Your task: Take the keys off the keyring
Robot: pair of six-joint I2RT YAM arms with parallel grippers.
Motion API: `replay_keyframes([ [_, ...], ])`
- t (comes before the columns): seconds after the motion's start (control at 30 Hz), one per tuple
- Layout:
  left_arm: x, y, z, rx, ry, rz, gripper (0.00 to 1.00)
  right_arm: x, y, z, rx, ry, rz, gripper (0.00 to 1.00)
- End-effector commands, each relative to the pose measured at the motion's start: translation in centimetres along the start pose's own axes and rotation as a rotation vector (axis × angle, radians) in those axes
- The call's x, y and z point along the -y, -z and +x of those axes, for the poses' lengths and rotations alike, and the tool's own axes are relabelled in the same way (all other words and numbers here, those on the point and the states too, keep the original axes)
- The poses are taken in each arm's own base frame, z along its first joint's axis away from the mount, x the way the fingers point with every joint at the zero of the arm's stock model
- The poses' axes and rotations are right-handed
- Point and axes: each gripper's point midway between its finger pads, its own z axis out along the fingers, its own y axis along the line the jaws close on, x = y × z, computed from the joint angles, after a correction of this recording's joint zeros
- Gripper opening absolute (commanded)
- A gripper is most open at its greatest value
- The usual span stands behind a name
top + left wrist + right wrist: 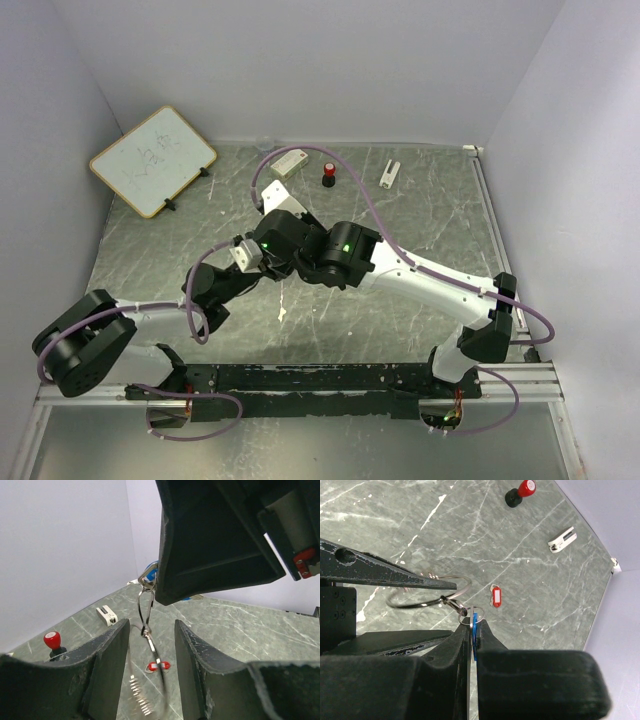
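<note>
My right gripper (474, 625) is shut on the blue-headed key (475, 630) and holds it above the table. A small clip links that key to the thin silvery keyring (427, 600), which hangs out to the left. My left gripper (150, 630) is open, and the keyring wire (142, 612) runs down between its fingers (111, 660), close to the left one. A blurred toothed silvery piece (137, 695) sits low on the loop. A red key (494, 595) tag lies loose on the table; it also shows in the left wrist view (158, 666). In the top view both grippers meet mid-table (268, 238).
A small black object with a red top (328, 176) stands at the back, between a white block (287, 160) and a white clip (389, 172). A whiteboard (152, 160) leans at the back left. Grey walls enclose the marbled table (420, 220).
</note>
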Motion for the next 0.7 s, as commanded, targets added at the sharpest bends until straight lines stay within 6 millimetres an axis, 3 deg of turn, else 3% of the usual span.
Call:
replay_keyframes([
  [0.0,-0.2,-0.6,-1.9,0.068,-0.019,-0.014,0.52,0.0,0.1,-0.6,0.011,-0.015,0.004,0.0],
  [0.67,-0.9,-1.9,-2.1,0.116,-0.014,-0.046,0.48,-0.4,-0.1,-0.1,0.005,-0.011,-0.005,0.0],
])
